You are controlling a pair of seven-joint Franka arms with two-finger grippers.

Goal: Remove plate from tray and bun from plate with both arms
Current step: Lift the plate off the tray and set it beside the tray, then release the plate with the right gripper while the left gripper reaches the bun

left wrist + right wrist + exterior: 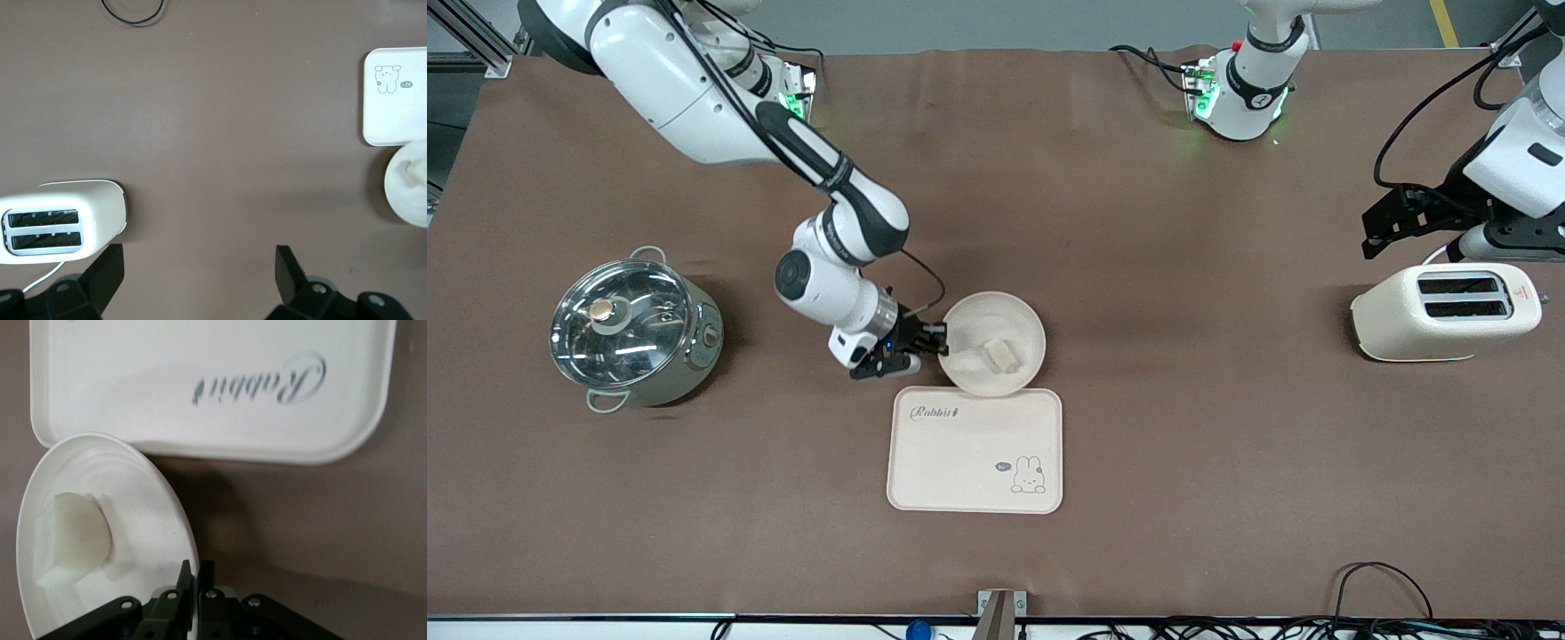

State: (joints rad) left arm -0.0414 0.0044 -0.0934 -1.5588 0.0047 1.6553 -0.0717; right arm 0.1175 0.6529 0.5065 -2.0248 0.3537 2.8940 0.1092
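Note:
The round cream plate [993,322] lies just farther from the front camera than the tray [975,449], and its near edge overlaps the tray's far rim. The bun [1001,354] lies on the plate. My right gripper [935,340] is shut on the plate's rim at the end toward the right arm. The right wrist view shows its fingers [197,570] pinching the rim, with the plate [150,513], the bun [70,540] and the tray [133,413]. My left gripper [1383,227] is open and empty, waiting over the table beside the toaster. Its own view [198,257] shows the tray [397,107] and the plate [407,187].
A cream toaster [1445,311] stands at the left arm's end of the table and shows in the left wrist view [60,220]. A steel pot with a glass lid [633,333] stands at the right arm's end. Cables lie along the table's near edge.

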